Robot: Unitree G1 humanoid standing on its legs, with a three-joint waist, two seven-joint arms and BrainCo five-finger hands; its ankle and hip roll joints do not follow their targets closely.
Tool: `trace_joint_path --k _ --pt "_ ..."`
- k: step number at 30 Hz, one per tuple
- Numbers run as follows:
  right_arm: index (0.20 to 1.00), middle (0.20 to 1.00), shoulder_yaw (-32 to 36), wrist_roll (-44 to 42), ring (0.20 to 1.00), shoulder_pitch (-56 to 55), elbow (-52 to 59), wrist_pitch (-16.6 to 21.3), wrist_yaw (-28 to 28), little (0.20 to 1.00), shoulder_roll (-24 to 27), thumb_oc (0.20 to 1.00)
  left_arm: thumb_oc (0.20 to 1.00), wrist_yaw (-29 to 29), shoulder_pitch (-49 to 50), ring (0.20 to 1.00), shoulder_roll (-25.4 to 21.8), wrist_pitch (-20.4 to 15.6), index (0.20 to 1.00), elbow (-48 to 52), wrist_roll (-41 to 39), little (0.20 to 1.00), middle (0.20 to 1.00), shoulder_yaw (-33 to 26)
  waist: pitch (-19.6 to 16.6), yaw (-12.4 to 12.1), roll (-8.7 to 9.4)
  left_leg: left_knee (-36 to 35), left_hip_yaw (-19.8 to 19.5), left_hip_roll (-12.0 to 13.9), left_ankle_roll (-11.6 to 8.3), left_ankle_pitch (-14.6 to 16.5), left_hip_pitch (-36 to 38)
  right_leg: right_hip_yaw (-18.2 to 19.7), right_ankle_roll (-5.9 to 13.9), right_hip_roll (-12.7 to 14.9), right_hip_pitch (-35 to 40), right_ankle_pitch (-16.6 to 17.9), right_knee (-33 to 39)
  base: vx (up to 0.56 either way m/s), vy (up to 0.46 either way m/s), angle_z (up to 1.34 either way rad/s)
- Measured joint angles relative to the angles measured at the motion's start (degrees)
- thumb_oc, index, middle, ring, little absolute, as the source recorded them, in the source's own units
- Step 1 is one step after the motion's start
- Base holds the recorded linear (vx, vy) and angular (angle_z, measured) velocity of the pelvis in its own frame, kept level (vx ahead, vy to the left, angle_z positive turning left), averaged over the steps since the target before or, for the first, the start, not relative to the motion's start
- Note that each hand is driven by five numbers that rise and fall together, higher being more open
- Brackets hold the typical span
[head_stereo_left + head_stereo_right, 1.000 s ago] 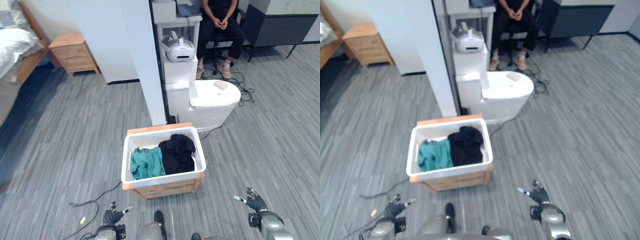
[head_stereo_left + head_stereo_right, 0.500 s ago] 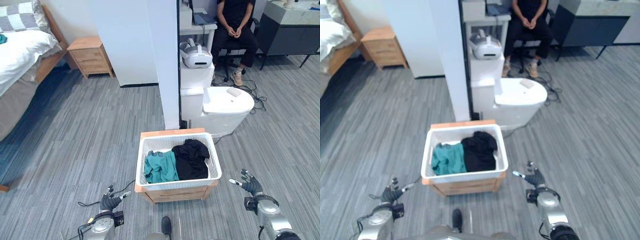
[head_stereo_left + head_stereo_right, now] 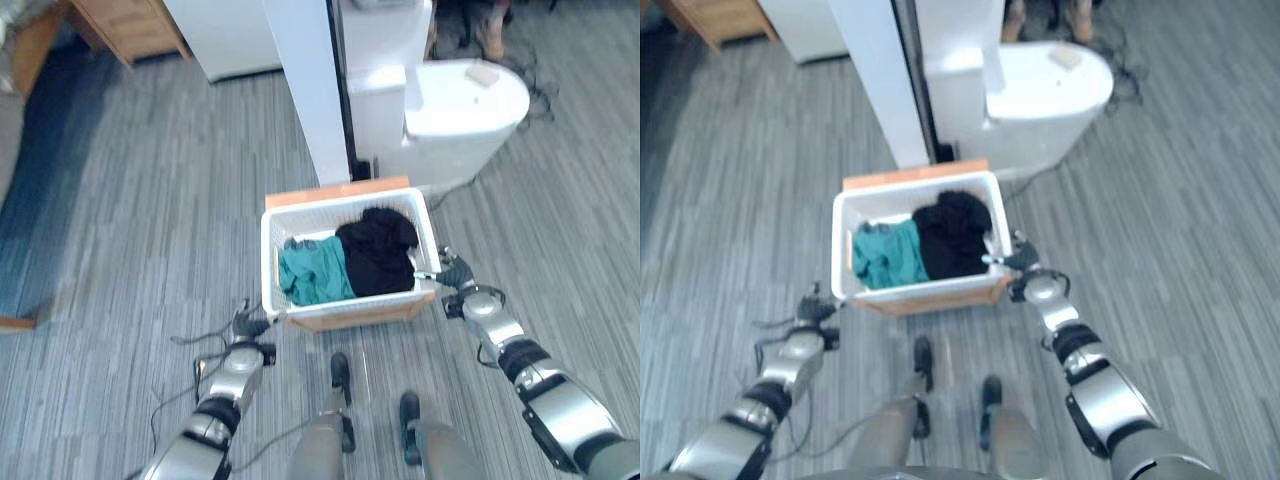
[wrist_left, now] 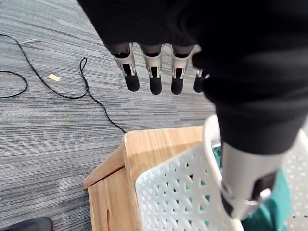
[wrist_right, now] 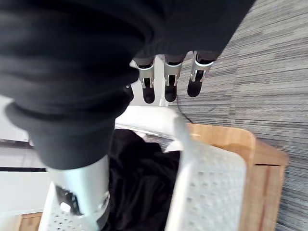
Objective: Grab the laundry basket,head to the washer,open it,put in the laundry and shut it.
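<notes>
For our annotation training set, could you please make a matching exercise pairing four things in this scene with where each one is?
1. teal garment
2. black garment
3. left hand
4. right hand

A. at the laundry basket's right rim
B. in the basket's left half
C. by the basket's left front corner
D. in the basket's right half

Pairs: 1-B, 2-D, 3-C, 4-A

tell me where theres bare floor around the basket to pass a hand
Bare grey floor lies on both outer sides of the laundry basket, by the left hand and right hand. Behind it is crowded: white pillar and toilet.
</notes>
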State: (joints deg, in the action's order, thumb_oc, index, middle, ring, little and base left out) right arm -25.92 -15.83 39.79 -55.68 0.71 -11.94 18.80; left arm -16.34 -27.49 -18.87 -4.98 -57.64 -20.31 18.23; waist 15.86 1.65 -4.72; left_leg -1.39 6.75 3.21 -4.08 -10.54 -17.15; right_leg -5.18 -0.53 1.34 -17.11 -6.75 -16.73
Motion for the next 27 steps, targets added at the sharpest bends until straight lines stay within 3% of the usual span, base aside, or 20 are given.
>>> trace_joint_path --k 1,3,4,5,6,14,22,25,26,27 --pt "1.0 1.0 0.7 -0.8 1.0 2.0 -2.9 -0.5 -1.2 1.0 -1.1 1.0 1.0 -0.2 -5.2 1.0 -0.8 -0.1 1.0 -1.2 0.1 1.0 1.0 1.8 1.8 -0.1 0.38 -0.8 0.2 -0.7 1.97 -1.2 -0.5 0.8 0.79 0.2 -1.9 -0.5 -2.0 -0.06 0.025 -0.15" --pt "1.0 1.0 0.6 -1.8 1.0 3.7 -3.8 -0.4 -2.0 1.0 -2.2 1.0 1.0 -0.9 -8.3 1.0 -1.9 0.0 1.0 -1.3 0.2 1.0 1.0 5.1 3.2 0.1 0.65 -0.7 0.2 -0.9 2.05 -1.2 -1.2 1.1 1.57 0.4 -3.3 -0.9 -3.3 -0.05 0.033 -0.06" --pt "0.671 0.671 0.6 -2.4 0.671 4.1 -3.5 -0.4 -2.0 0.671 -3.0 0.671 1.0 -1.2 -9.0 1.0 -1.6 0.1 1.0 -1.3 0.3 1.0 1.0 5.3 3.3 0.2 0.5 -0.7 0.2 -0.9 1.82 -1.1 -1.9 1.2 1.57 0.3 -4.2 -1.0 -3.4 0.0 0.0 0.0" --pt "0.2 0.2 0.9 -3.2 0.2 4.5 -3.2 -0.2 -2.5 0.2 -3.3 0.2 0.388 -1.9 -9.3 0.388 -1.4 0.1 0.388 -1.3 0.3 0.388 0.388 5.6 3.4 0.3 0.47 -0.8 0.1 -0.8 1.58 -0.9 -2.6 1.2 1.55 0.3 -5.1 -0.9 -3.9 0.0 0.0 0.0" --pt "0.2 0.2 0.9 -3.8 0.2 4.5 -2.6 0.0 -2.8 0.2 -3.4 0.2 0.2 -2.3 -9.4 0.2 -1.7 0.1 0.2 -1.3 0.3 0.2 0.2 5.3 3.8 0.2 0.5 -0.9 0.1 -0.7 1.58 -1.0 -2.8 1.2 1.52 0.3 -5.5 -0.9 -4.2 0.0 0.01 -0.05" --pt "0.2 0.2 0.7 -6.8 0.2 -1.9 5.4 0.1 -4.3 0.2 -1.0 0.2 0.2 -2.2 -2.3 0.2 -2.3 0.6 0.2 2.4 0.3 0.2 0.2 2.2 4.5 1.5 0.68 -1.9 0.5 -0.8 2.37 -2.4 -0.4 1.2 1.15 0.4 -3.6 -0.8 -4.5 0.02 0.017 0.0" --pt "0.2 0.2 5.8 -6.4 0.2 -23.2 28.3 -0.2 -4.2 0.2 3.6 0.2 0.2 -4.3 17.8 0.2 -1.2 1.3 0.2 26.7 0.7 0.2 0.2 -2.9 4.8 1.5 1.11 -2.1 0.9 -0.4 2.48 -1.3 5.4 2.5 0.99 -0.1 1.9 -0.9 -2.9 0.08 -0.002 -0.06" --pt "0.2 0.2 7.5 -3.5 0.2 -31.9 37.0 -0.3 -3.7 0.2 4.6 0.2 0.2 -3.9 25.3 0.2 -1.4 1.2 0.2 33.2 0.7 0.2 0.2 -3.4 4.6 1.5 1.89 -1.4 2.8 -0.2 1.97 1.5 9.4 4.1 0.99 -0.3 5.2 -1.9 -2.4 0.1 0.06 -0.53" --pt "0.2 0.2 11.7 -2.1 0.2 -39.2 44.8 -0.2 -1.9 0.2 4.9 0.2 0.2 -2.9 29.3 0.2 -1.4 1.3 0.2 41.0 0.9 0.2 0.2 -4.6 3.8 3.7 3.04 1.2 5.2 -0.6 3.06 4.4 10.3 5.9 1.56 0.5 6.3 -1.3 -1.8 0.14 0.174 -0.93" --pt "0.2 0.2 16.0 -0.4 0.2 -45.0 50.8 -1.0 -0.4 0.2 1.6 0.2 0.2 -2.3 33.5 0.2 -1.8 2.7 0.2 46.9 1.4 0.2 0.2 -5.5 3.4 5.7 4.48 0.8 8.8 -0.4 3.07 3.9 12.4 9.4 2.87 0.0 6.9 0.0 -0.6 0.13 0.21 -1.42"
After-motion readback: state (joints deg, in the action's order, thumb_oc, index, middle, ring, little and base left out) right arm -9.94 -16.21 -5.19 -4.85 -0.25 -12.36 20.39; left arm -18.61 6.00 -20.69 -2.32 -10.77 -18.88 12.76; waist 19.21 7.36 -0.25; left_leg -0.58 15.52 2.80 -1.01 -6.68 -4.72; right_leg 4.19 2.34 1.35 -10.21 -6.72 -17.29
